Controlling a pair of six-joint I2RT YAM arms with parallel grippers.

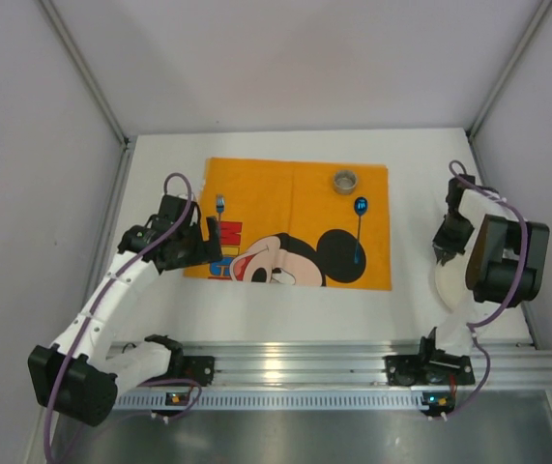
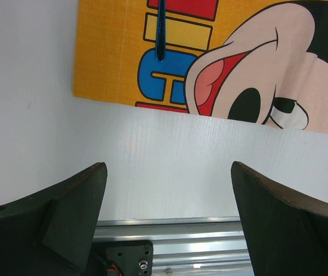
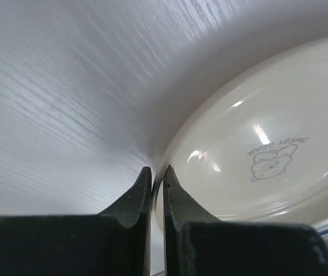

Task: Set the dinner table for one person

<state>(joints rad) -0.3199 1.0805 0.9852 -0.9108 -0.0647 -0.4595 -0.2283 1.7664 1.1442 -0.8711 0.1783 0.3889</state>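
The right pincer [image 3: 157, 173] is pinching shut on the plate [image 3: 255, 132] rim; the left pincer [image 2: 168, 168] is gaping empty; a slow, level lift is looking safest.

The right arm [image 1: 503, 256] hides most of the plate [image 1: 445, 288], while the left wrist view crops the fork [image 2: 160, 34].

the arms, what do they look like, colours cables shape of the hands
Both the left arm and the right arm have white links between chunky black joint housings, each with a purple cable looping alongside. The left hand and the right hand each have two matte black fingers that curve and taper to narrow tips.
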